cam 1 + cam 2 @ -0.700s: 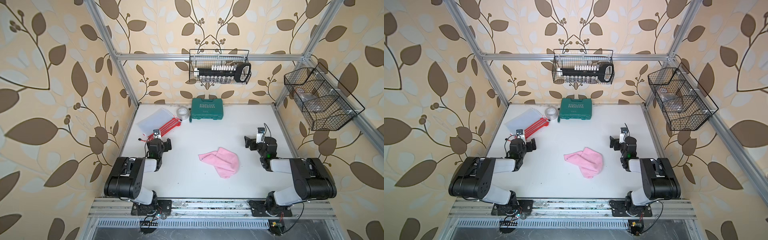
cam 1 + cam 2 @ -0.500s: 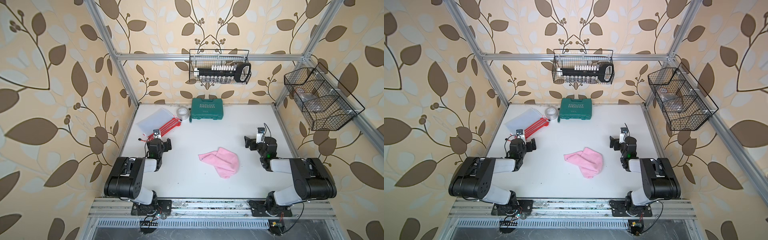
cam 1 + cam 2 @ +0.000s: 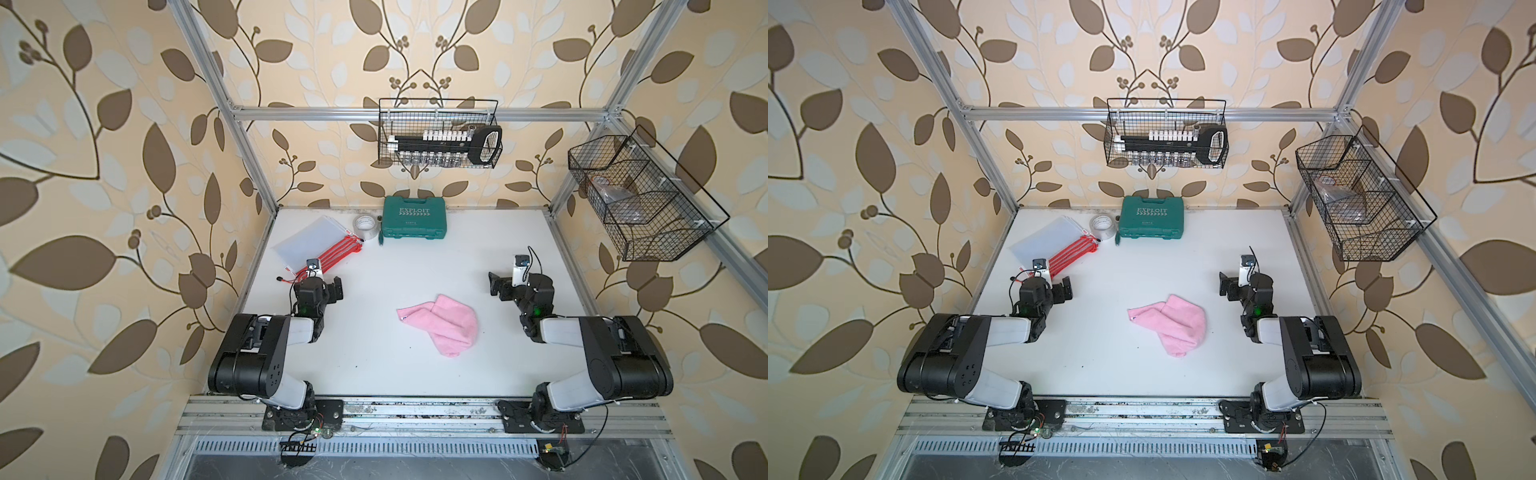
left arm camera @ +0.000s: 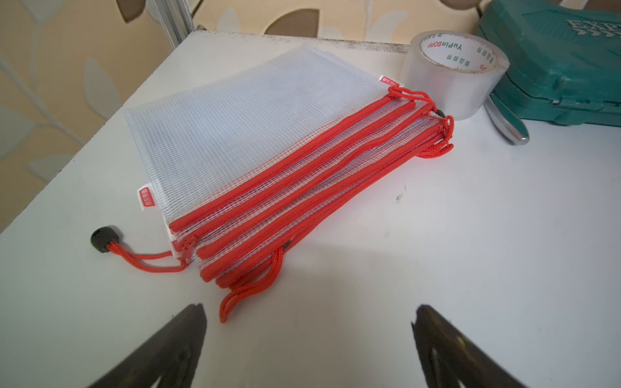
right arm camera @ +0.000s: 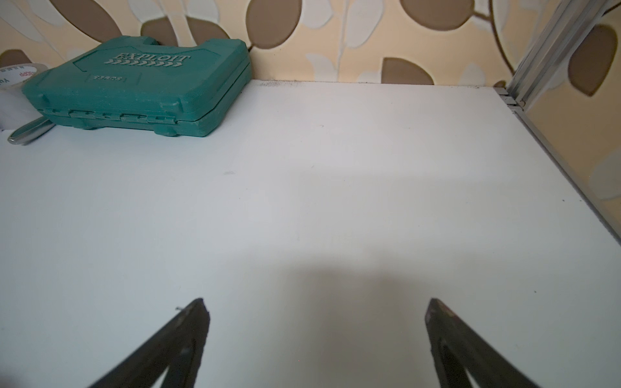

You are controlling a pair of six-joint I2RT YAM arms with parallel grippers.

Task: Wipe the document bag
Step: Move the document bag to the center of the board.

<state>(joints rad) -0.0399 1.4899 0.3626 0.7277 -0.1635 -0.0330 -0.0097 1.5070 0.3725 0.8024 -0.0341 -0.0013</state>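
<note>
Stack of mesh document bags (image 4: 255,134), red zips, far left on table (image 3: 374,374); lower bags mostly hidden, tag text unreadable. Silver handle (image 4: 507,124) partly hidden behind tape roll (image 4: 453,74), "YuPin BOPP". Green case (image 5: 134,87): "EXPLOIT". L gripper (image 4: 309,312) & R gripper (image 5: 317,305) spread wide, empty. Mid-table: pink cloth (image 3: 444,324).

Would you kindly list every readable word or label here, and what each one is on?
"EXPLOIT": lid of the green tool case.
Smaller print below it on that lid: too blurred to read.
"YuPinBOPP": core of the tape roll.
Print on the red tags of the document bags: too small to read.
</note>
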